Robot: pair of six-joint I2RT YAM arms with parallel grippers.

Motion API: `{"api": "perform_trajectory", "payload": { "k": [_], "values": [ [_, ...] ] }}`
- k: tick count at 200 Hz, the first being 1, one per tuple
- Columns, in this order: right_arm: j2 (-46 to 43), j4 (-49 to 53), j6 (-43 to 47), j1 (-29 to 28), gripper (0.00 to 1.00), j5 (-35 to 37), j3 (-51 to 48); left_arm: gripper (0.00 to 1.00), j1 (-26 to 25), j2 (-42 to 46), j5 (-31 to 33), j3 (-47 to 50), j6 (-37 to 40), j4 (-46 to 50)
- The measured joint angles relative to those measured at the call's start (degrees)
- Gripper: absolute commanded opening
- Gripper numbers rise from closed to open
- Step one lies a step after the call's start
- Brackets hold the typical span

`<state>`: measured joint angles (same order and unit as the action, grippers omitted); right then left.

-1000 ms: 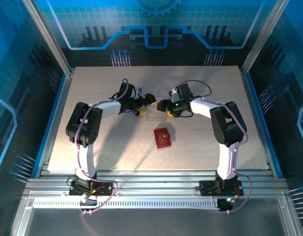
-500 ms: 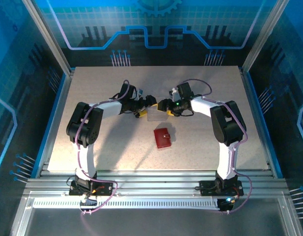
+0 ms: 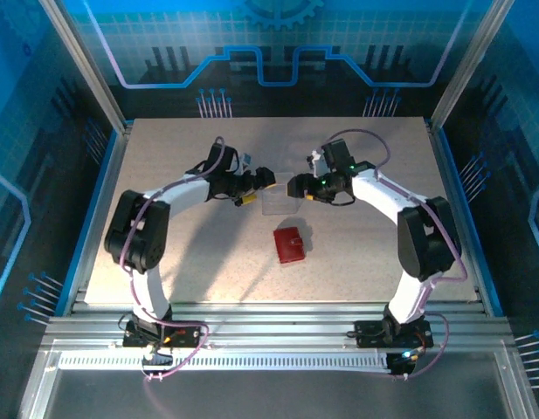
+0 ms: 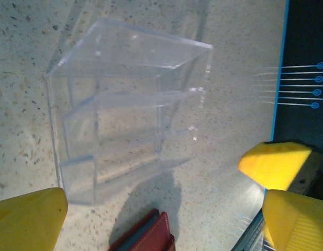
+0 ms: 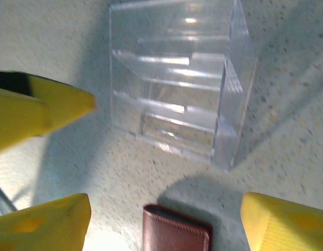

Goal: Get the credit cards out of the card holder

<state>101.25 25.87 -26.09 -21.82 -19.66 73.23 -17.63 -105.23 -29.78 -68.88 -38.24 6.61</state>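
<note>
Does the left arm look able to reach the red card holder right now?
Probably yes: the left end effector hangs open by the clear tray, and the card holder lies close by on the bare table, with nothing covering it.

Robotics lab test cell, seen from above. A speckled beige table (image 3: 208, 253) sits inside a frame of aluminium posts (image 3: 77, 61), walled by blue panels (image 3: 278, 44) printed with circuit-board and gear patterns. The white-and-black left arm (image 3: 183, 189) and right arm (image 3: 383, 188) are bolted to a slotted metal rail (image 3: 278, 327) at the near edge.
</note>
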Motion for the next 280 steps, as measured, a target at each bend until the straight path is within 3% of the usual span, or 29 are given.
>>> {"api": "perform_trajectory", "payload": {
  "k": [36,86,169,280],
  "values": [
    [-3.7,7.2,5.9,-5.6,0.73,5.0,-1.2,0.92,-0.1,7.3,0.2,4.4,0.7,1.1],
    [-4.1,10.9,8.8,-6.6,0.75,4.4,-4.8,0.9,-2.0,10.1,-0.1,11.1,-2.4,0.4],
    [-0.6,8.4,2.8,-11.3,0.76,3.7,-11.8,0.91,-2.3,14.3,2.1,15.4,-3.1,1.6],
    [4.4,6.1,-3.2,-18.8,0.75,6.0,-7.3,0.91,-1.0,16.5,3.2,15.5,-0.7,4.8]
  ]
}}
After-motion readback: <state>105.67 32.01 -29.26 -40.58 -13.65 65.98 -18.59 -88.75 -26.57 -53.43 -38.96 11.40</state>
